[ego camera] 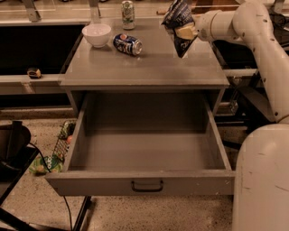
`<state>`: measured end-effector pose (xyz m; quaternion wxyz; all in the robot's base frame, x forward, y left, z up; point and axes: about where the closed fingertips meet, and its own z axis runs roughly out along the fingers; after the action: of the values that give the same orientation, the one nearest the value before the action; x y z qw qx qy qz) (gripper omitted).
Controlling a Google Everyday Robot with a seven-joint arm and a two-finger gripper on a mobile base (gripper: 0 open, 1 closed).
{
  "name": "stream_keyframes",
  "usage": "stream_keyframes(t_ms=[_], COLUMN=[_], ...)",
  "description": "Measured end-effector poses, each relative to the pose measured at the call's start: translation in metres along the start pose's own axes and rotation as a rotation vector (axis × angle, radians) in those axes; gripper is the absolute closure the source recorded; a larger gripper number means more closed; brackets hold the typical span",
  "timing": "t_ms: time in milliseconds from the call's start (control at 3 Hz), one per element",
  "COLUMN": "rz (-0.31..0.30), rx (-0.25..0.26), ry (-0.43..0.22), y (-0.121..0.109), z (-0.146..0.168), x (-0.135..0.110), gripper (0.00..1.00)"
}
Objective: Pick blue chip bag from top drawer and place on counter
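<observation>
gripper (189,32) over the counter's (149,67) right rear, letting go of blue chip bag (177,20) | bag hung above the counter, not touching | top drawer (90,182) stood open below the counter's front | white bowl (96,34), tipped blue soda can (128,44), 1 upright can (128,9) on the counter's rear-left

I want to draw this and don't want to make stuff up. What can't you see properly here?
Camera view, gripper: releasing the blue chip bag above the counter, mostly covered by the bag.
Camera view, standing can: label too small to read.
Camera view, top drawer: floor near the front hidden by its front panel.
</observation>
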<state>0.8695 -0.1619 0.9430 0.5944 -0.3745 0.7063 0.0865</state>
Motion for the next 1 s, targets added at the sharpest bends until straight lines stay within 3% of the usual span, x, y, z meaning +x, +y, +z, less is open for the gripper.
stream_keyframes(t_ms=[333, 667, 1000], rz=[0.004, 0.02, 0.023], rx=[-0.001, 0.006, 0.056], ry=[-0.003, -0.013, -0.023], y=[0.0, 0.0, -0.006], z=[0.0, -0.006, -0.033], x=[0.0, 0.001, -0.003], gripper=[0.12, 0.0, 0.0])
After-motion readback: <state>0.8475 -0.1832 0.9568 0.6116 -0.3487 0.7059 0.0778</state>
